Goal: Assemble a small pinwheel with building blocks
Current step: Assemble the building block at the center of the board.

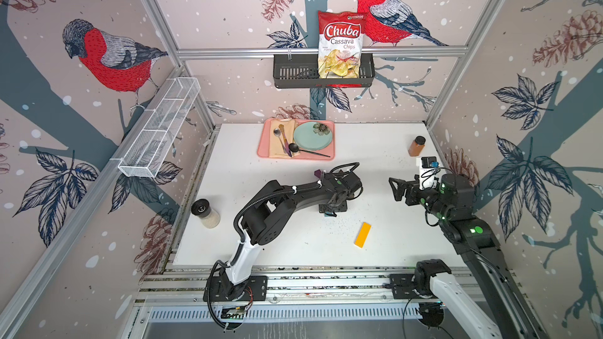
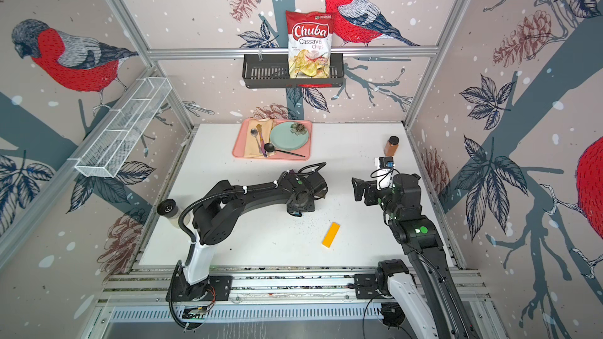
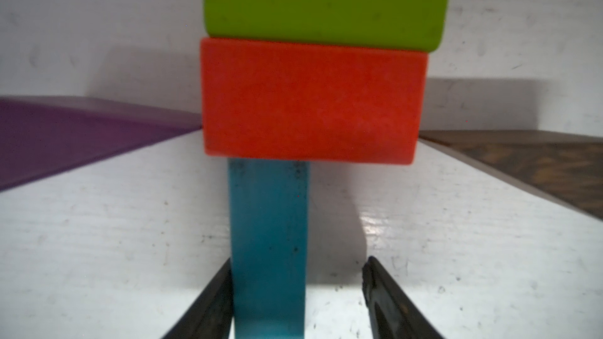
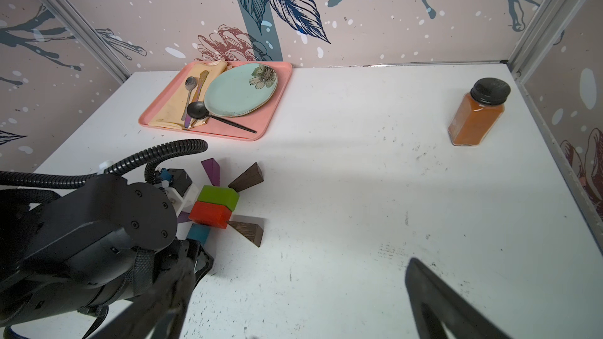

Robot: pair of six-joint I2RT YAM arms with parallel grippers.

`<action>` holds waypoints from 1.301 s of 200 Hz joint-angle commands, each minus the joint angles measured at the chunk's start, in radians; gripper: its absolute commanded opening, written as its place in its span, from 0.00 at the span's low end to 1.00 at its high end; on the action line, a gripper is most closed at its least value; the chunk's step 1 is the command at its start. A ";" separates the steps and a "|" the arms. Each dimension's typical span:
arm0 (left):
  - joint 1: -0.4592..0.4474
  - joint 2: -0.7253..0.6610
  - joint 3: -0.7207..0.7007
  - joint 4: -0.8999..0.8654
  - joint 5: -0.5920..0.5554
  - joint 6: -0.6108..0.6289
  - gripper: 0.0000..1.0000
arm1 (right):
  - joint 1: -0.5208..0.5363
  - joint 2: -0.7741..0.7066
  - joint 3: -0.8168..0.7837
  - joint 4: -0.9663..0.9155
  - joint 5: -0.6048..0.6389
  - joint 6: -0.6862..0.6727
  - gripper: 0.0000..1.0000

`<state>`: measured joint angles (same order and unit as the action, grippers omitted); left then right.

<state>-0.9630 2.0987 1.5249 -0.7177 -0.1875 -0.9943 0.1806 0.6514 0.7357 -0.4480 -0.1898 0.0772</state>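
Observation:
The pinwheel lies flat on the white table under my left arm. In the right wrist view its green brick (image 4: 218,197) and red brick (image 4: 208,214) form the hub, with purple wedges (image 4: 211,171) and brown wedges (image 4: 248,179) fanned around it. The blue bar (image 3: 267,229) butts against the red brick (image 3: 310,102). My left gripper (image 3: 298,265) stands open astride that bar, one finger against it and the other well apart. A yellow bar (image 1: 363,234) lies alone nearer the front. My right gripper (image 4: 297,269) hovers wide open with nothing in it, to the right of the figure.
A pink tray (image 1: 313,155) with a plate and cutlery sits at the back. An orange spice jar (image 1: 416,146) stands at the back right, a shaker (image 1: 205,213) at the left edge. A black basket (image 1: 293,73) holding a chips bag hangs on the rear wall.

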 commanded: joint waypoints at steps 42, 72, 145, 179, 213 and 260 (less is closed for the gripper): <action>0.001 0.027 -0.007 0.040 0.039 0.055 0.61 | 0.001 -0.004 -0.001 0.019 -0.006 -0.004 1.00; 0.003 0.014 -0.029 0.059 0.044 0.058 0.61 | 0.000 -0.004 -0.001 0.019 -0.004 -0.004 1.00; 0.003 0.014 -0.016 0.043 0.042 0.010 0.61 | 0.000 -0.004 0.001 0.017 -0.002 -0.005 1.00; 0.003 0.007 -0.018 0.033 0.034 -0.008 0.61 | 0.000 -0.006 0.000 0.017 -0.006 -0.005 1.00; 0.006 -0.027 -0.064 0.083 0.048 -0.027 0.62 | 0.000 -0.008 -0.001 0.019 -0.004 -0.004 1.00; 0.008 -0.022 -0.051 0.072 0.038 -0.020 0.62 | -0.001 -0.009 -0.001 0.019 -0.003 -0.004 1.00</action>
<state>-0.9573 2.0682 1.4628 -0.6182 -0.1673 -0.9970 0.1802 0.6453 0.7345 -0.4480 -0.1898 0.0772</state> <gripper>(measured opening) 0.617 0.999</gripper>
